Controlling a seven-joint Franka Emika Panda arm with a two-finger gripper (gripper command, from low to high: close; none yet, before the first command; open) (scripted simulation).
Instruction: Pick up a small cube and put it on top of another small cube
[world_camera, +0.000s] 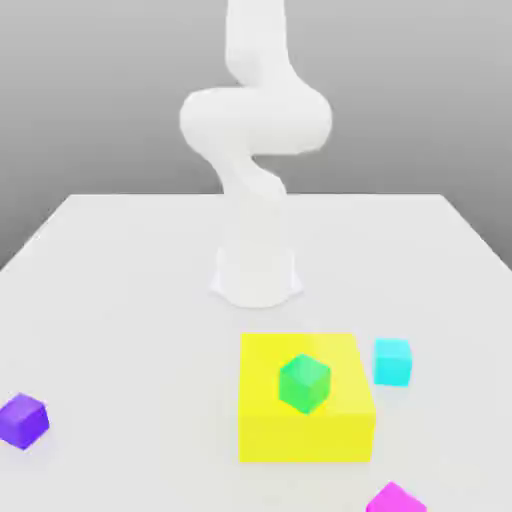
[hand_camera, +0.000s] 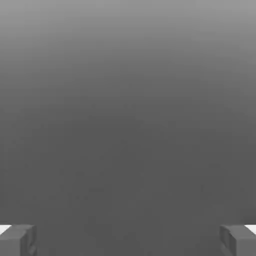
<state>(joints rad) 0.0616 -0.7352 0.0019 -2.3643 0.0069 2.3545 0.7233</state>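
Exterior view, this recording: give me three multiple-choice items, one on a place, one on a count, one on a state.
1. What does the green cube rest on?
A. the table
B. the yellow block
C. the cyan cube

2. How many small cubes are there?
A. two
B. three
C. four

3. How do the gripper fingers stand?
A. wide apart, holding nothing
B. shut on a cube
C. touching each other

Key: 1 B, it sits on the block's top face. 2 C, green, cyan, purple cube, magenta cube. 3 A, the hand view shows a bare gap between them.
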